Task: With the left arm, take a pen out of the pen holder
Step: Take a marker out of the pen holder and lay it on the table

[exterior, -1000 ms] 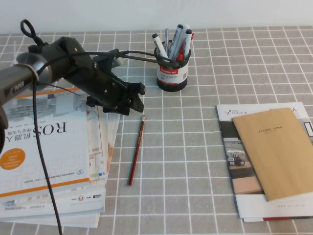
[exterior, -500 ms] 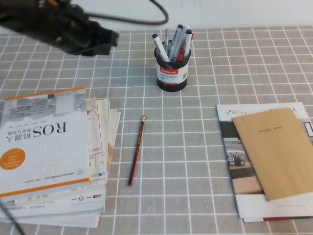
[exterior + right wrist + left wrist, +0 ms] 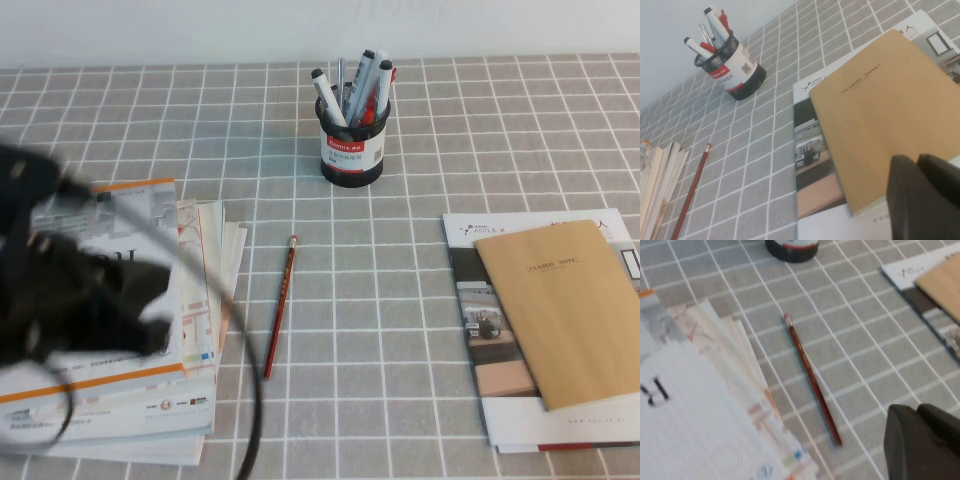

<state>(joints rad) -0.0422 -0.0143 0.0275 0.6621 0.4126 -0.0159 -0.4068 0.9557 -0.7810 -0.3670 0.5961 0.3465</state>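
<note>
On the desk (image 3: 470, 130) we count one pen holder (image 3: 352, 152) with at least five pens (image 3: 366, 68), one red pencil (image 3: 279, 306), one tan notebook (image 3: 572, 308), one brochure (image 3: 482, 335), one stack of several books (image 3: 195, 300), and two hands, the left hand (image 3: 919, 442) and the right hand (image 3: 921, 197).

An office-style desk stood against a plain white wall (image 3: 200, 30), covered by a grey checked cloth (image 3: 450, 130). On it were a mesh pen holder (image 3: 352, 152) full of pens (image 3: 362, 75), a pencil (image 3: 280, 307), stacked books (image 3: 150, 400) and a brown notebook (image 3: 565, 310) on brochures (image 3: 500, 390)
</note>
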